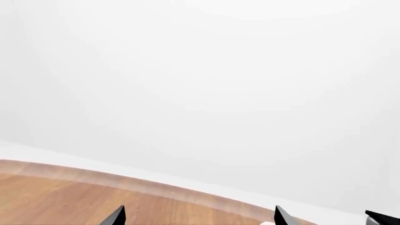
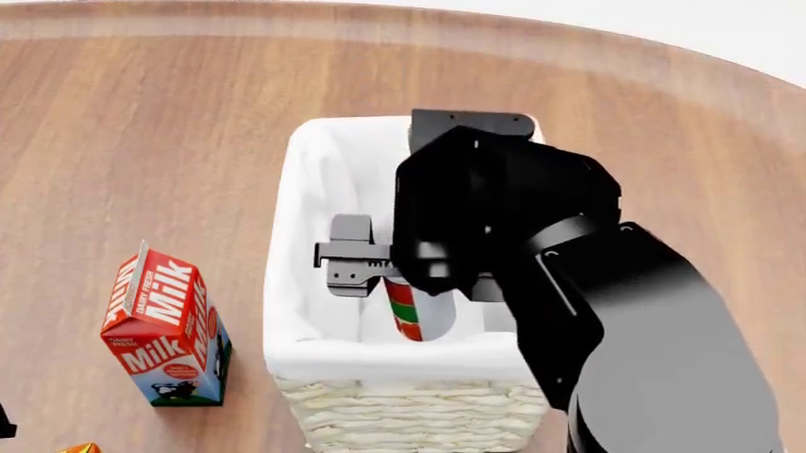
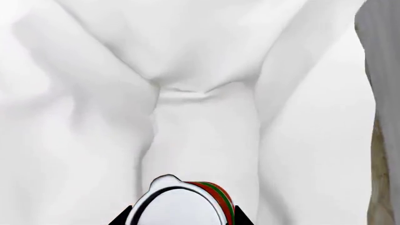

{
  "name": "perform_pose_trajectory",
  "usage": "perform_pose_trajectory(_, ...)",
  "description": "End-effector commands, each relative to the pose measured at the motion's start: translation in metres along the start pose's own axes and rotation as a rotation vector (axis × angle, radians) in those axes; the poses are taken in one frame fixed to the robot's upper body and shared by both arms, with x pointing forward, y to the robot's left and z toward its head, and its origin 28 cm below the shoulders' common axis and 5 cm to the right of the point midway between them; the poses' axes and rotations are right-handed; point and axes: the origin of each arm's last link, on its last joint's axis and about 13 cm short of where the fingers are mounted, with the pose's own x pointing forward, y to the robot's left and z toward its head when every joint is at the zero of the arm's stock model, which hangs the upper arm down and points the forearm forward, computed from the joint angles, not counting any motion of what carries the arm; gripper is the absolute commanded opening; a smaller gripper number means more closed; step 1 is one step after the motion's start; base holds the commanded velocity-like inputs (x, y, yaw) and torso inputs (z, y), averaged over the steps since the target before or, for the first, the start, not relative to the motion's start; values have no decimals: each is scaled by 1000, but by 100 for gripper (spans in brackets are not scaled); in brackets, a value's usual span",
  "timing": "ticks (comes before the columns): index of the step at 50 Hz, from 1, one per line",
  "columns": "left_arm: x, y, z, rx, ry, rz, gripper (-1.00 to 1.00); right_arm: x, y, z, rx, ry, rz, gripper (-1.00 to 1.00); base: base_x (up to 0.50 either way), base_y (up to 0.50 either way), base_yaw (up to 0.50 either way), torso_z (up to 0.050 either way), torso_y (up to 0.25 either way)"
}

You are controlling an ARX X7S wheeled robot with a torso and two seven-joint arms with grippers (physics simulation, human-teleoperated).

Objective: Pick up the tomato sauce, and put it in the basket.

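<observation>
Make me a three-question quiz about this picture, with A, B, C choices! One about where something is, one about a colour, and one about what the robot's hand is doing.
1. Where is the tomato sauce?
A. Inside the basket
B. Next to the milk carton
C. On the bare table

2. What colour is most of the milk carton?
A. Blue
B. Red
C. Green

3. What is the right gripper doing?
A. Hanging open over the table
B. Gripping the milk carton
C. Holding the tomato sauce

Answers:
1 A: the head view shows the can within the white lining, below the rim.
2 B: its sides are red with white "Milk" lettering.
3 C: the right wrist view shows the jaws on either side of the can.
</observation>
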Motion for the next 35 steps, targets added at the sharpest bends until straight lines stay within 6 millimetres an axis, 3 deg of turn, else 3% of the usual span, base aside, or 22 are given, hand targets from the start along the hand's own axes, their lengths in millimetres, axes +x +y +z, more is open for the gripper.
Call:
perform_pose_trajectory(1, 0, 1, 0, -2, 0, 3, 100, 4, 1, -3, -13, -17, -8, -100, 0, 0, 0, 0, 0)
perform_pose_trajectory(35, 0, 2, -1, -5, 3, 8, 100, 25, 2, -14, -1, -101, 79, -100, 0, 0, 0, 0, 0)
